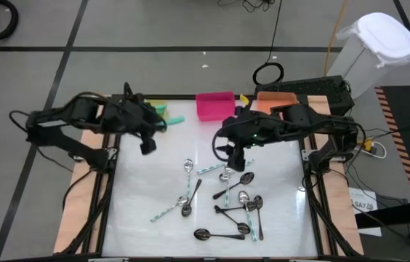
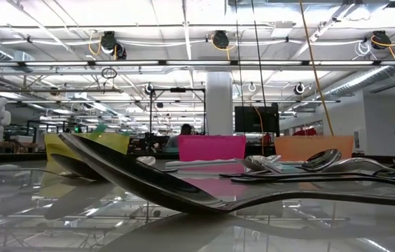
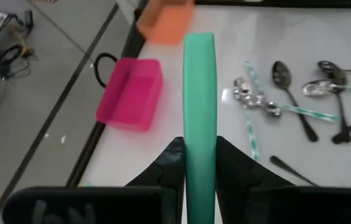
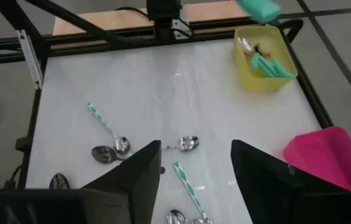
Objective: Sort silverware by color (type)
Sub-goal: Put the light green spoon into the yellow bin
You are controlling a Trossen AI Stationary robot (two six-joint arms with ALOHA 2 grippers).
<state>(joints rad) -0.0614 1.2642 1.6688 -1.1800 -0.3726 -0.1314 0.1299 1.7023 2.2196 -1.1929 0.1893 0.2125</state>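
Left gripper [image 3: 199,163] clamps a teal-handled spoon [image 3: 199,112] near the yellow bin [image 4: 264,59]; the right wrist view shows teal spoons inside that bin. Right gripper [image 4: 194,167], fingers apart, hovers above loose spoons [image 1: 227,200] on the white worktop [image 1: 147,189]. Three bins: yellow, pink [image 1: 214,105], orange [image 1: 274,102].

Spoons [image 1: 228,204] scattered on the white worktop [image 1: 147,189], pink bin [image 1: 214,106] at its far edge, between both arms.

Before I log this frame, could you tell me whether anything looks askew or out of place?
Nothing damaged. The unsorted spoons lie crisscrossed on the table, some overlapping. The left gripper holds a teal spoon; the right gripper is open and empty.
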